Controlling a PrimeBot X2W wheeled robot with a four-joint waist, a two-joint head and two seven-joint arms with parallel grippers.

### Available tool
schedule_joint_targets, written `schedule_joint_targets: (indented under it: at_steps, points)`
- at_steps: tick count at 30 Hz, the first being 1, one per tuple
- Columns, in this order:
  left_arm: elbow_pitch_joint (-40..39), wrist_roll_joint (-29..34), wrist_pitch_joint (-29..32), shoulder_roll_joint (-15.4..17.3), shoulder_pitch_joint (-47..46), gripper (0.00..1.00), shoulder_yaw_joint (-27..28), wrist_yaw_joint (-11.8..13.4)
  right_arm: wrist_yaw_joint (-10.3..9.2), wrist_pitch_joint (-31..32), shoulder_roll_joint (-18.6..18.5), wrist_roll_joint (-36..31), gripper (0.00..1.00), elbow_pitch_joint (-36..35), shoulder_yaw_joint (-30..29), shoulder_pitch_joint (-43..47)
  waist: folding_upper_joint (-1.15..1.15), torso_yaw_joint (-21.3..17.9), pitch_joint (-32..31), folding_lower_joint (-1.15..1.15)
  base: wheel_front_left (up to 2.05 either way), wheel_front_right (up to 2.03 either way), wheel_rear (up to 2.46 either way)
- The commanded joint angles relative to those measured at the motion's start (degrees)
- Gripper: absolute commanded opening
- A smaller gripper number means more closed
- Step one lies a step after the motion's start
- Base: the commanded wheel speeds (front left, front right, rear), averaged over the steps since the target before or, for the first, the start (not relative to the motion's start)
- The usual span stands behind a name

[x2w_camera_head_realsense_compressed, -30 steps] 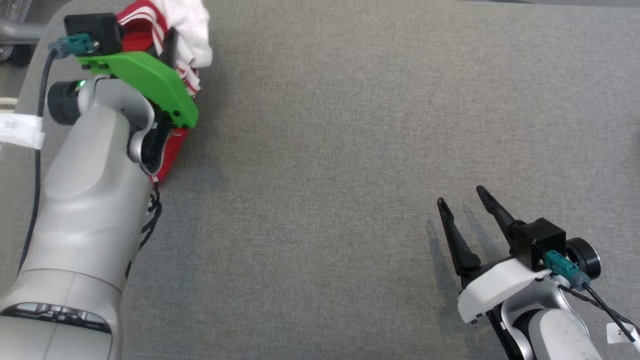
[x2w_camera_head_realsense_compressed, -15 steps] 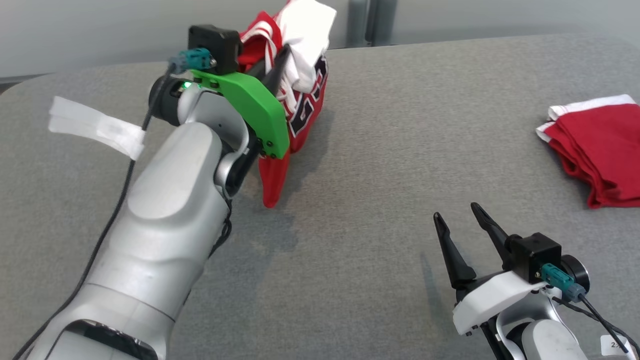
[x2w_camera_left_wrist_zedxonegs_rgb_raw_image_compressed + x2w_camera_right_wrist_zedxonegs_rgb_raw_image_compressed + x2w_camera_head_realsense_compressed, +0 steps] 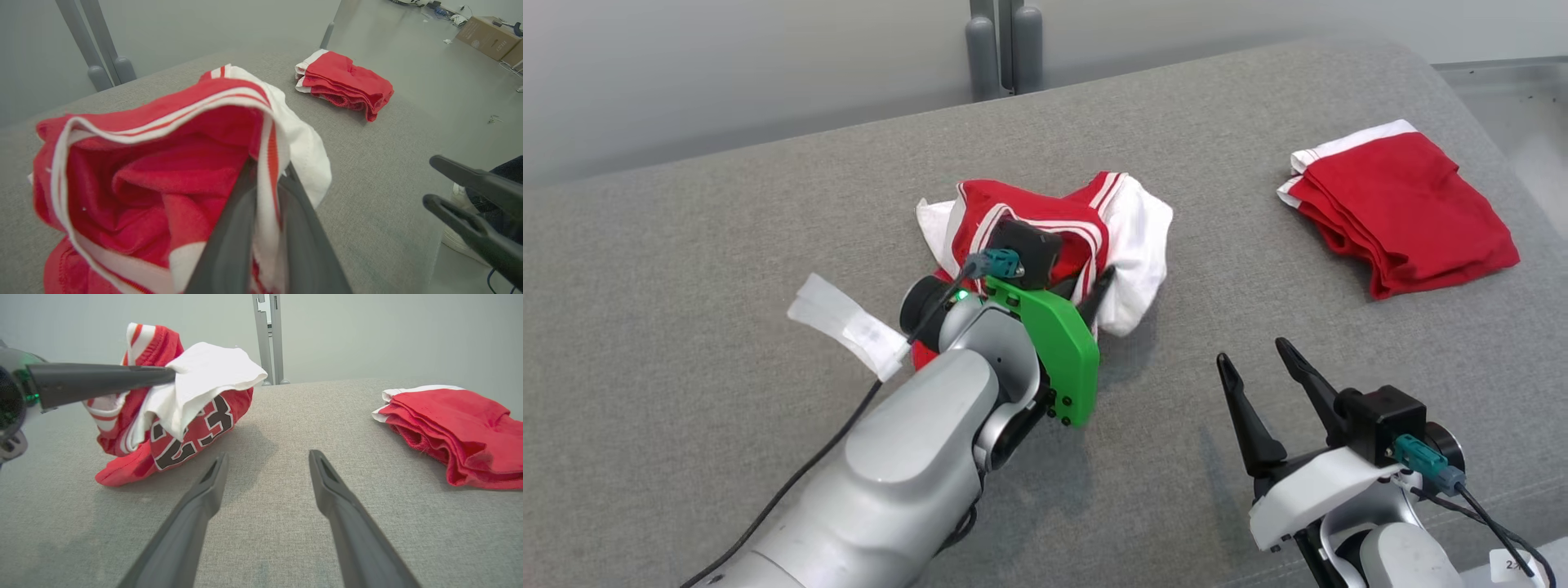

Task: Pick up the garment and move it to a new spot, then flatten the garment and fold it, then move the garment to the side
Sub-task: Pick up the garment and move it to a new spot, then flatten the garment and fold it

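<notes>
Since half a second ago the head camera has swung, so the whole view has shifted. Against the table [image 3: 727, 245], though, the left gripper [image 3: 269, 169] and its load now sit nearer the middle of the grey top, and the cloth still hangs bunched from the gripper.

In the head view the garment [image 3: 1054, 220] sits just above centre, toward 12 o'clock. It is a crumpled red jersey with white stripes and a white panel spilling to its 3 o'clock side. The left arm reaches in from 7 o'clock, and its two dark fingers are pinched together on a striped white hem. The left wrist view shows that edge running between them. From the right wrist view the bundle sits at 10 o'clock, its lower red end touching the table and its black-and-white number print [image 3: 192, 428] facing the camera.

At 4 o'clock in the head view, the right gripper [image 3: 1252, 349] hovers with its jaws spread wide and nothing between them, well apart from the garment.

A folded red cloth [image 3: 1405, 204] with a white edge lies at 2 o'clock, near the table's far right corner. Two grey posts [image 3: 1005, 49] stand behind the table at 12 o'clock.
</notes>
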Motion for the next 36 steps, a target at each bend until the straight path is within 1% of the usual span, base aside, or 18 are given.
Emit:
schedule_joint_targets:
  at_steps: [1,6,15,21,26,28,34,35,36]
  points:
    - [0.0,-1.0,-0.1,0.3,1.0,1.00,-1.3,0.9,-0.08,-0.5,0.0,0.4,1.00,0.3,0.2,-0.8,0.00,-0.8,0.2,0.00,0.00,0.00,0.00]
    - [0.9,-3.5,-0.6,0.2,1.4,1.00,-4.4,2.6,-0.08,-1.2,0.0,0.7,1.00,1.3,0.3,-0.8,0.00,-0.8,-0.2,0.00,0.00,0.00,0.00]
    - [1.5,-7.7,-1.4,0.2,2.3,1.00,-8.2,4.1,-0.08,-1.6,0.0,1.5,1.00,2.5,1.0,-1.0,0.00,-0.9,-1.8,0.00,0.00,0.00,0.00]
    - [2.1,-9.6,-1.2,0.2,0.9,1.00,-10.5,5.6,-0.09,-1.9,0.0,1.7,1.00,2.1,1.4,-1.3,0.00,-3.1,-0.5,0.00,0.00,0.00,0.00]
    - [5.2,-10.4,-1.1,0.3,-0.5,1.00,-11.4,7.5,-0.09,-2.3,0.0,1.6,1.00,1.9,0.9,-1.6,0.00,-5.8,1.9,0.00,0.00,0.00,0.00]
    - [6.2,-10.4,-2.0,0.2,-1.2,1.00,-11.5,8.2,-0.09,-2.5,0.0,1.7,1.00,1.8,0.5,-1.7,0.00,-6.7,2.8,0.00,0.00,0.00,0.00]
    - [6.8,-12.3,-2.4,0.2,-2.0,0.99,-12.8,7.9,-0.08,-3.3,0.0,2.0,1.00,2.2,0.1,-2.1,0.00,-8.0,4.5,0.00,0.00,0.00,0.00]
    - [6.8,-12.4,-2.6,0.2,-2.1,0.66,-13.0,7.8,-0.08,-3.4,0.0,2.0,1.00,2.3,0.1,-2.1,0.00,-8.0,4.6,0.00,0.00,0.00,0.00]
    - [6.8,-12.6,-2.6,0.2,-2.2,0.45,-13.1,7.8,-0.08,-3.5,0.0,2.1,1.00,2.5,0.1,-2.1,0.00,-8.1,4.6,0.00,0.00,0.00,0.00]
